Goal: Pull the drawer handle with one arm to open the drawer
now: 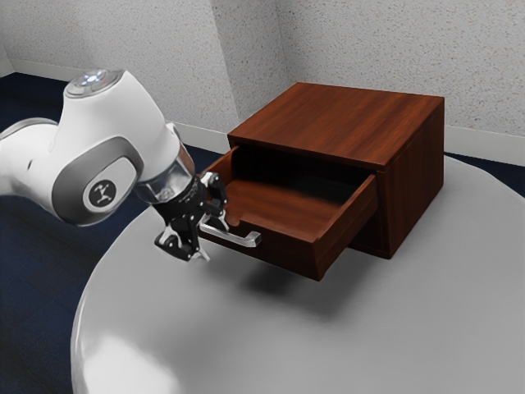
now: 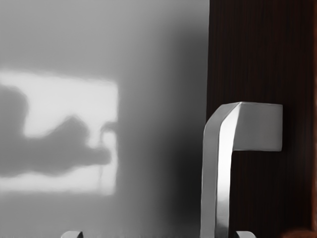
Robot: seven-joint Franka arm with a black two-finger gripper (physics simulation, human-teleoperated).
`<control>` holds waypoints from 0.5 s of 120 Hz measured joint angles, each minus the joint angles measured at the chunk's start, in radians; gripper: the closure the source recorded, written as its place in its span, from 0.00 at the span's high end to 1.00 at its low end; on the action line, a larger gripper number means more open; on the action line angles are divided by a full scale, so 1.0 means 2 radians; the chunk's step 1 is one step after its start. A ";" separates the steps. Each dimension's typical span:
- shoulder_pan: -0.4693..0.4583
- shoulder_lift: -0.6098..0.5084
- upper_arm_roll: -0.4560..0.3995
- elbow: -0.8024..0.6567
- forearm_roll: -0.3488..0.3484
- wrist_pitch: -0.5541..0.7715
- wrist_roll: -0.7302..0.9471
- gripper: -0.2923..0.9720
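The round, pale grey counter (image 1: 328, 345) is carrying everything here, and the arm's shadow is falling across it in the wrist view. At its near edge on the exterior view's left, the black two-finger claw (image 1: 190, 238) is hanging at the end of the white and grey arm (image 1: 107, 156), pointing down towards the counter.

The claw is standing released. In the wrist view its fingertips (image 2: 72, 234) are sitting well apart, and the brushed silver bar handle (image 2: 218, 168) is running between them, close to one finger and clear of the other.

The handle (image 1: 234, 237) is sitting on the front of the dark reddish wooden drawer (image 1: 287, 217), just beside the claw. The drawer is standing pulled well out, showing its bare inside. Behind it, the matching wooden box cabinet (image 1: 353, 115) is resting on the counter. Farther back, the speckled grey wall (image 1: 369, 41) is meeting a dark blue floor (image 1: 33, 271).
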State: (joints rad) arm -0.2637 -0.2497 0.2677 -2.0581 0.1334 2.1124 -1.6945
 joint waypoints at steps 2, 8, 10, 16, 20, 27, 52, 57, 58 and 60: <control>0.000 0.000 0.000 0.000 0.000 0.000 0.000 0.51; 0.000 0.000 -0.002 0.001 0.000 0.000 0.000 0.50; 0.000 0.000 -0.003 0.001 0.000 -0.001 0.000 0.50; 0.000 0.000 -0.004 0.003 0.001 -0.001 0.000 0.49; 0.000 0.000 -0.005 0.005 0.002 -0.002 0.000 0.48; 0.000 0.000 -0.007 0.008 0.004 -0.004 0.001 0.47; 0.000 -0.001 -0.015 0.017 0.006 -0.010 0.001 0.42; 0.000 -0.002 -0.017 0.018 0.006 -0.012 0.001 0.41; 0.000 -0.002 -0.018 0.019 0.006 -0.012 0.001 0.41; 0.000 -0.003 -0.019 0.021 0.006 -0.013 0.001 0.40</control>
State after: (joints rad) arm -0.2636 -0.2550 0.2303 -2.0169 0.1452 2.0867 -1.6933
